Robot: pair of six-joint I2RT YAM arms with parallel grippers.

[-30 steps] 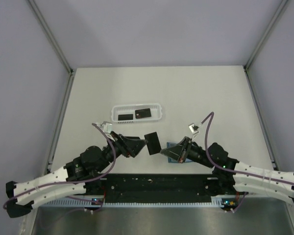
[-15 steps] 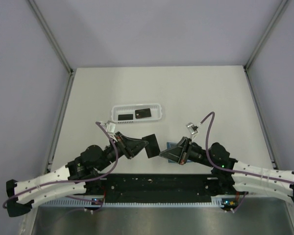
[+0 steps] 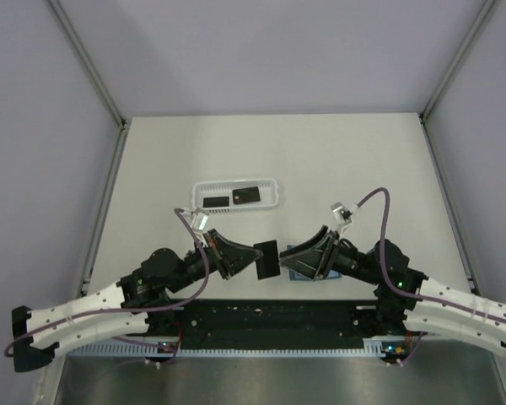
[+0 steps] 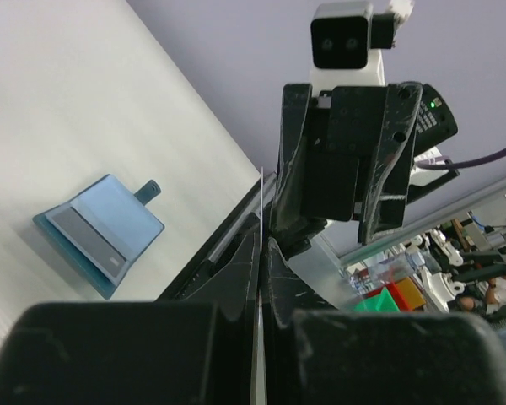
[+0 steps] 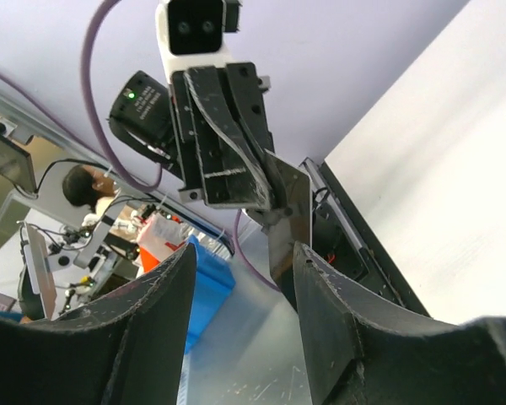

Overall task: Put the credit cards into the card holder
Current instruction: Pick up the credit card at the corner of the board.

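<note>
Top external: card changing grippers

Well left of the card holder (image 3: 293, 252) and beyond it, lying in the white basket tray (image 3: 204, 187): two credit cards (image 3: 215, 201), not yet fetched. Just left of the card holder, pinched tight in the left gripper (image 3: 255, 256): a third card (image 3: 267, 260), brought nearer than a second ago. At the third card's right edge, fingers spread and gripping nothing: the right gripper (image 3: 310, 258), drawn back a little, contact impossible to tell. Looks like a mid-air handover from right gripper to left; nothing inside the holder yet.

Was a robotics lab: white worktop (image 3: 320, 160) boxed in by aluminium frame rails (image 3: 87, 61), person (image 5: 78, 187) at cluttered benches behind, blue bin (image 5: 211, 283) nearby.
</note>
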